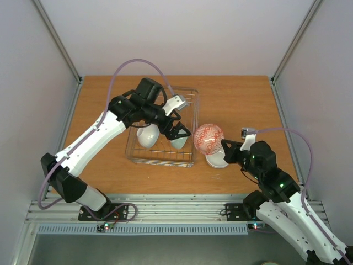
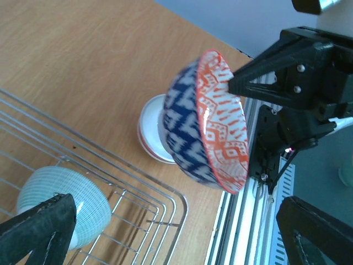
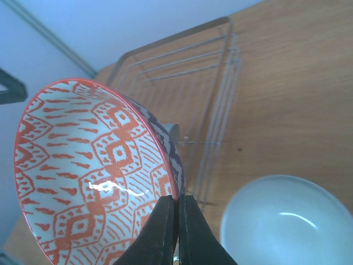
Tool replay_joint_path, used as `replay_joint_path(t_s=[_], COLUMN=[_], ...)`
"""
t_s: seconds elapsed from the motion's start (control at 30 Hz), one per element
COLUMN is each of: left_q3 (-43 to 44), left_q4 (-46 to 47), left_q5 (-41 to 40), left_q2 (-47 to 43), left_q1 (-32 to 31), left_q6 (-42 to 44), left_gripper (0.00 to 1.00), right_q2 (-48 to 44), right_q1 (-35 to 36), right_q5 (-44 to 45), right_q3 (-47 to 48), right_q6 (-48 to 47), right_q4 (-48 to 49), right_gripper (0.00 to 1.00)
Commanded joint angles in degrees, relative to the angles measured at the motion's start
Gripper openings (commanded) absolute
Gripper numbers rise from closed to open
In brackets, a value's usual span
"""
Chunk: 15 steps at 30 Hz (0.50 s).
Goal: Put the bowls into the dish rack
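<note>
Fingers [image 3: 161,232] of the right gripper [image 1: 223,147] are pinched nearly closed on the rim of the orange patterned bowl [image 1: 208,139], one inside the lip and one outside, so I read that as a firm grasp. I see the right arm reaching up from its base with the wrist bent toward the left. It carries the bowl tipped on edge, the orange inside facing back at the wrist and the blue outside facing away. Just below those fingers a white bowl [image 1: 217,161] sits upright on the table [image 1: 237,99], beside the near right corner of the dish rack [image 1: 187,162]. Beyond the held bowl, the left arm stretches across from the left with its wrist angled down over the rack. The left gripper [image 1: 175,132] is spread wide and grips nothing. A pale green bowl [image 2: 60,196] lies in the rack well below its fingers [image 2: 38,232]. Another white bowl [image 1: 148,135] rests in the rack just left of that gripper.
</note>
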Motion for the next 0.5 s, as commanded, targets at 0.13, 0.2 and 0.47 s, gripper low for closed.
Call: replay_joint_path(t_s=[0.13, 0.2, 0.47], left_q3=[-3.91, -4.84, -6.02], left_q4=[5.31, 6.48, 8.41], left_q5=[-4.57, -6.32, 5.6], left_q2=[-3.81, -3.45, -1.7], left_q1=[3.03, 3.06, 2.99], left_q6=[-2.62, -3.59, -5.78], left_gripper=[0.99, 0.99, 0.99], right_q2=[0.94, 0.78, 0.39], right_q1=[-0.83, -1.01, -1.48], right_q5=[-12.97, -13.6, -17.54], right_q3=[-2.18, -2.57, -4.26], right_q6=[-1.34, -1.27, -1.85], right_q4=[17.36, 17.85, 21.39], right_gripper=[0.01, 0.01, 0.01])
